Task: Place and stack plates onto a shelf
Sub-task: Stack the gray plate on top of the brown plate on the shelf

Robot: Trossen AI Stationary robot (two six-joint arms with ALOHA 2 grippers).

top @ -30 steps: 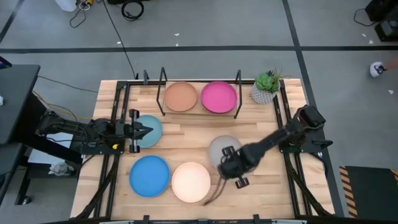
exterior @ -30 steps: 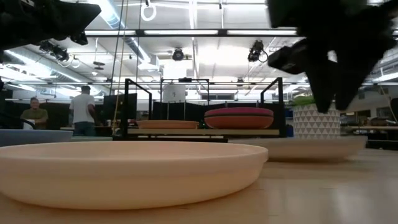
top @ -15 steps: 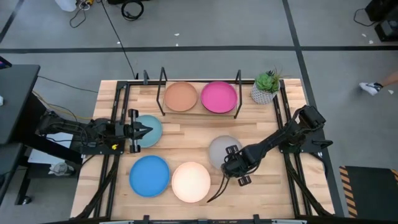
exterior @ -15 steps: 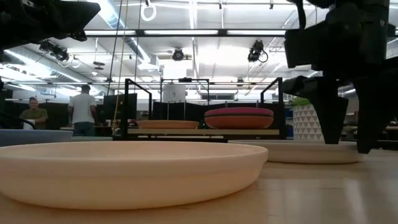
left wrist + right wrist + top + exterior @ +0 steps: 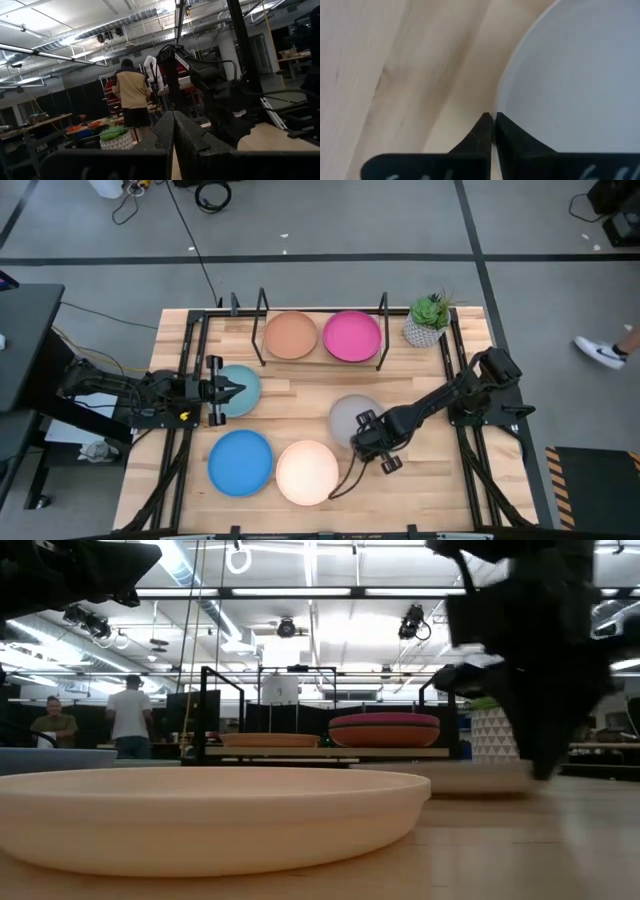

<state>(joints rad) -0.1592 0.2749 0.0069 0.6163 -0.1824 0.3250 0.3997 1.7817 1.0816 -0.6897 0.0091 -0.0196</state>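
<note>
The grey plate point(image 5: 348, 416) lies flat on the table right of centre. My right gripper point(image 5: 370, 442) stands over its near-right rim, shut on it; the low view shows it blurred point(image 5: 545, 765). The cream plate point(image 5: 307, 472) and the bright blue plate point(image 5: 240, 462) lie near the front edge. My left gripper point(image 5: 228, 390) hangs shut above the light blue plate point(image 5: 245, 392), touching nothing. On the shelf point(image 5: 322, 360) at the far side rest an orange plate point(image 5: 290, 336) and a magenta plate point(image 5: 352, 336). My right gripper pinches the grey plate's near-right rim point(image 5: 506, 95) between its two fingertips point(image 5: 484, 125), one outside the rim and one inside. The fingers come from above and point down. The plate lies on the table.
A small potted plant point(image 5: 428, 320) stands right of the shelf at the far right corner. Black arm rails run along both table sides. Bare wood lies between the shelf and the loose plates. A person stands in the room beyond the table.
My right gripper has opened wide, come down to the table at the grey plate's near rim and shut there. The grey plate has slid a little toward the table's left edge, still flat on the wood.
</note>
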